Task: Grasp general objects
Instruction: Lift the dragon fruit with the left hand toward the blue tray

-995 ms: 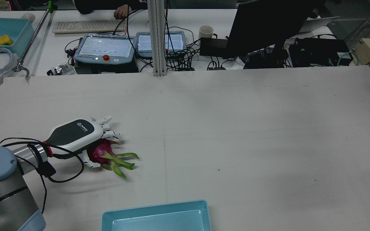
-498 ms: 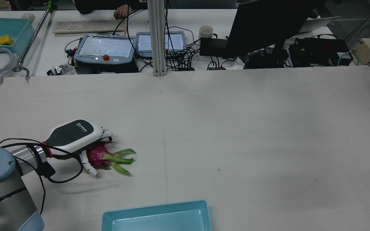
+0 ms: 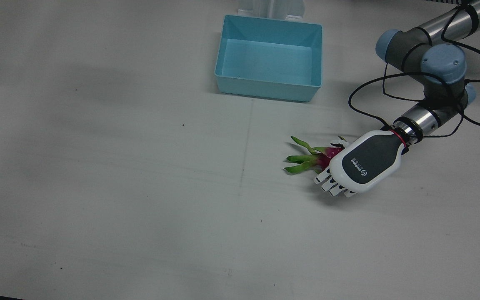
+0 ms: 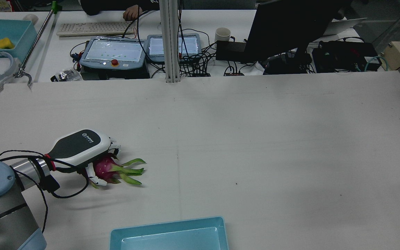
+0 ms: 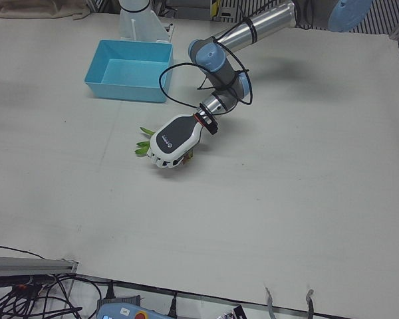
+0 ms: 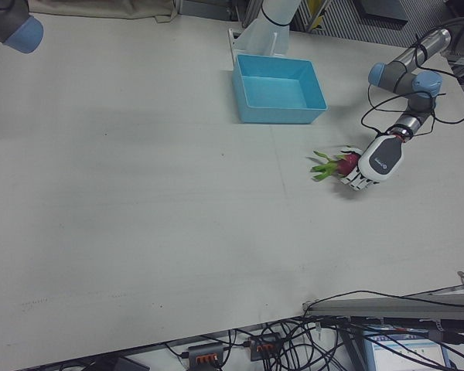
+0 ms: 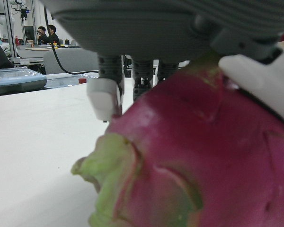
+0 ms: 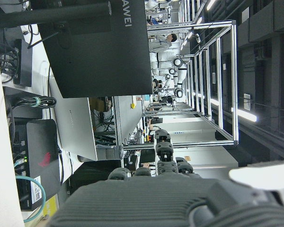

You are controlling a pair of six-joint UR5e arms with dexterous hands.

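Left hand (image 4: 78, 147): palm down over a dragon fruit (image 4: 104, 169), fingers (image 3: 331, 184) curled around its red body.
Fruit: low on the white worktop (image 4: 255, 139), green leaf tips jutting clear; whether lifted, unclear.
Bin (image 3: 268, 57): blue, empty, well apart, likely the destination.
Right hand (image 8: 180, 198): away from the work, grip unreadable.

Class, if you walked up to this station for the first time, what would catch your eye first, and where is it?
The pink dragon fruit with green leaf tips, on the white table under the left hand, whose fingers curl around it. Next, the empty blue bin at the table's robot-side edge.
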